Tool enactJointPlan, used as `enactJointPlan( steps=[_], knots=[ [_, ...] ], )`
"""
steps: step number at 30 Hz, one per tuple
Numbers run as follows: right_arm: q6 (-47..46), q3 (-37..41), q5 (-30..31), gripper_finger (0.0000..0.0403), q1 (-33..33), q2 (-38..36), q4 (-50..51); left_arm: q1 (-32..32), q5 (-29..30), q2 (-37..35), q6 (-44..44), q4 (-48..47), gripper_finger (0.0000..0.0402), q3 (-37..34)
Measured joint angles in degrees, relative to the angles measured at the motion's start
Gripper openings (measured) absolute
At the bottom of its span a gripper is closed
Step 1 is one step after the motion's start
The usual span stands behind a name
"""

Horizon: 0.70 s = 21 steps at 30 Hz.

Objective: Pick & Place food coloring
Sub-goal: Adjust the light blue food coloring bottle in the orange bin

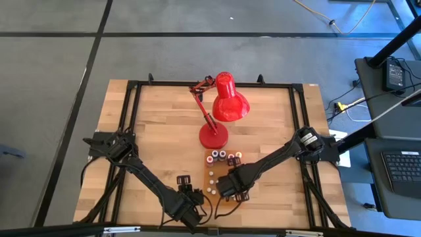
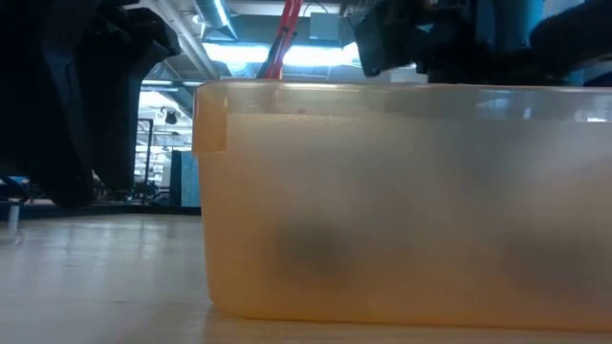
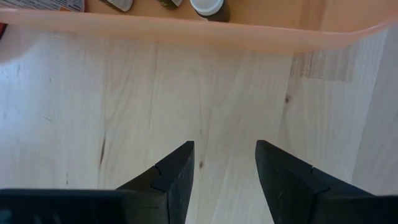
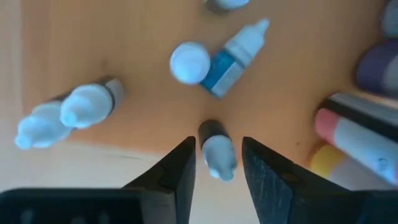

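Standing bottle (image 4: 217,149) (dark-bodied) between gripper (image 4: 217,167) fingers

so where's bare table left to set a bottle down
Bare wood on both sides of the red lamp, out to the frame rails. Crowded: the orange tray near the front, with bottles packed under the right gripper.

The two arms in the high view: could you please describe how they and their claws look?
Both are dark, slim, jointed arms rising from black bases at the table's side rails, with thin black cables trailing beside them. The left claw and the right claw each end in two flat, matte black, wedge-shaped fingers.
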<state>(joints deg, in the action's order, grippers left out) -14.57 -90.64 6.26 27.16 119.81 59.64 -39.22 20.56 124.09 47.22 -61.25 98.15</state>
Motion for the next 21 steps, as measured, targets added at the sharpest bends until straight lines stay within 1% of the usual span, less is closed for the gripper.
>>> enactJointPlan(
  steps=[3, 9, 14, 21],
  knots=[
    [-0.13, -1.05, 2.37, 0.0133, 0.02, 0.0, 0.01, 0.0, -0.02, 0.0, 0.0, 0.0, 0.0167, 0.0],
    [-0.06, -3.76, 2.42, 0.0133, 0.09, -0.02, 0.34, 0.0, -0.67, 0.0, 0.0, -0.03, 0.0168, 0.0],
    [0.07, -3.5, 4.14, 0.0133, 0.11, -0.04, -3.34, -0.09, -0.98, 0.0, 0.01, -0.04, 0.0165, 0.0],
    [0.23, -2.76, 5.2, 0.0133, -0.17, -0.07, -4.91, -0.11, -0.98, 0.0, 0.0, -0.07, 0.0168, 0.0]
  ],
)
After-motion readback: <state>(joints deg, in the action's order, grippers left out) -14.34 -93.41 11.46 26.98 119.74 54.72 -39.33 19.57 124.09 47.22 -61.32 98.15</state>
